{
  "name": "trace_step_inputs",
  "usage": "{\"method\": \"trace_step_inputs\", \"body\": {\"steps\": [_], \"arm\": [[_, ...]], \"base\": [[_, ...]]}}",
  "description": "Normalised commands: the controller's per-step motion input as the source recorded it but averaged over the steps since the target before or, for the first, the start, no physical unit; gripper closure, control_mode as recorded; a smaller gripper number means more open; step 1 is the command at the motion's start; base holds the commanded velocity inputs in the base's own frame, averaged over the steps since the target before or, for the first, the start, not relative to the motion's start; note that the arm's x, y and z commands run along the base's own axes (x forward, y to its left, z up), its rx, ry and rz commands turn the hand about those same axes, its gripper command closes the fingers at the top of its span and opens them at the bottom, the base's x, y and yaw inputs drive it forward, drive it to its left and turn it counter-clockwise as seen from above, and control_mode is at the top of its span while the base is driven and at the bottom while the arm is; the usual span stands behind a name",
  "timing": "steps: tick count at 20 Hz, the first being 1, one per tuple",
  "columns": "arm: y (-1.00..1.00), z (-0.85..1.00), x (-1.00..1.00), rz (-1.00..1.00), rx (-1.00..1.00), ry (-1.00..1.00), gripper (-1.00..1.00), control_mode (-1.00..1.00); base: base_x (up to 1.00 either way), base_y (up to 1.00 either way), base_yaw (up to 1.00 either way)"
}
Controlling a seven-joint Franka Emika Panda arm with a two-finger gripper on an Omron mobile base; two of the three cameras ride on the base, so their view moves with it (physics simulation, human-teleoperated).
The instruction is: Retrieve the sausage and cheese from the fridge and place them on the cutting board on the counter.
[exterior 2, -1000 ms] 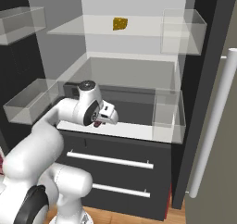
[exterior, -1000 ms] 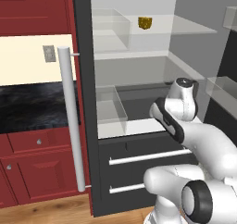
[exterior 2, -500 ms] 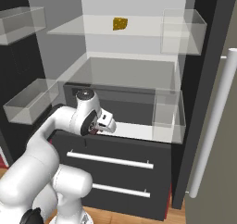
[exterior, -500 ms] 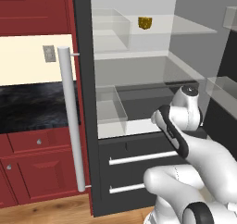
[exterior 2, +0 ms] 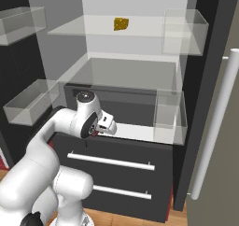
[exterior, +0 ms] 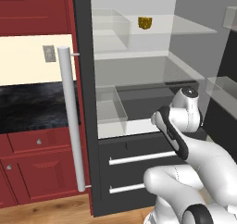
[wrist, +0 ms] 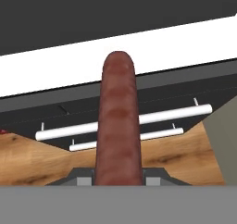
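A rendered kitchen, plainly. The tall dark fridge (exterior: 85, 102) stands open, pale inside, with clear bins (exterior 2: 170, 115) and glass shelves; cheese (exterior: 145, 22) sits on an upper shelf. Two drawers with silver bar handles (exterior 2: 110, 162) run below its opening. Left of the fridge, red cabinets (exterior: 34, 165) with round knobs sit under a black marbled worktop (exterior: 32, 109). Wood floor (exterior: 51, 211) lies beneath the fridge.

My arm (exterior 2: 46, 150) was glossy white, built of rounded, bulging segments, with dark grey rings at the joints and a black strip along one link.
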Motion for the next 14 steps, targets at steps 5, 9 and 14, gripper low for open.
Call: {"method": "trace_step_inputs", "body": {"steps": [5,9,14], "arm": [[0.0,0.0,0.0,0.0,0.0,0.0,1.0,-1.0],[0.0,0.0,0.0,0.0,0.0,0.0,1.0,1.0],[0.0,0.0,0.0,0.0,0.0,0.0,1.0,1.0]], "base": [[0.0,0.0,0.0],[0.0,0.0,0.0],[-0.24,0.05,0.06]]}}
